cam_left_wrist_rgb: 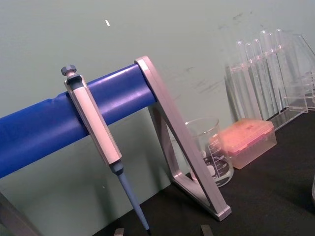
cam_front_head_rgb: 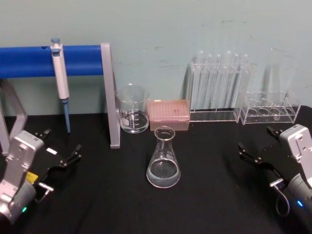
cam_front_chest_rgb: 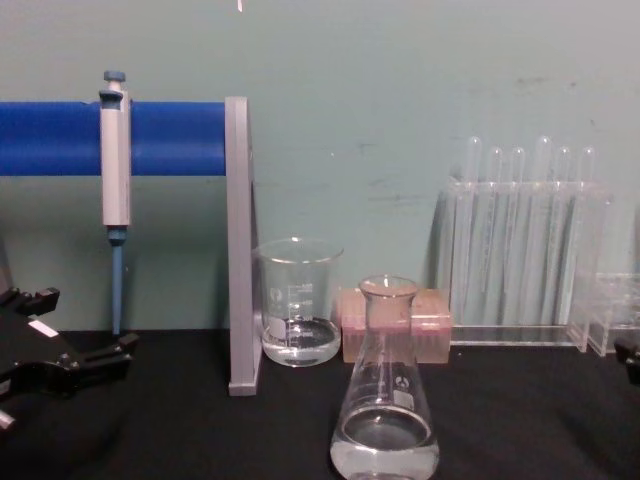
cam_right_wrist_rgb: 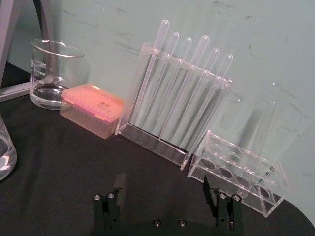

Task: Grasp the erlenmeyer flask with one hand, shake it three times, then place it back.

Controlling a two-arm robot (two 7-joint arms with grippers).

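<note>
— While both arms sit low at the near corners of the black tabletop (cam_front_head_rgb: 209,204), how do the hands stand?

— The left gripper (cam_front_head_rgb: 62,145) and the right gripper (cam_front_head_rgb: 255,142), both black and two-fingered, have their fingers spread wide and hold nothing. Each is well apart from the target.

— And the target?

— The clear glass conical erlenmeyer flask (cam_front_head_rgb: 163,163) stands on the table between them, near the middle, with a little clear liquid pooled in its wide base.

— What might go wrong?

— I'd judge the slope of the glass to be the trouble: jaws closing on the cone could slide upward or nudge it over. A grip at the narrow neck seems safer. A hard shake could also slop liquid out of the open mouth.

— Which way does it point?

— Upright. Its long axis is vertical, flared mouth up.

— Behind it?

— Just behind stand a straight-sided clear glass beaker (cam_front_head_rgb: 132,112) and a pink plastic tip box (cam_front_head_rgb: 168,114), close enough to be clipped on a wide swing. Farther right, by the wall, is a clear rack of test tubes (cam_front_head_rgb: 219,90).
</note>
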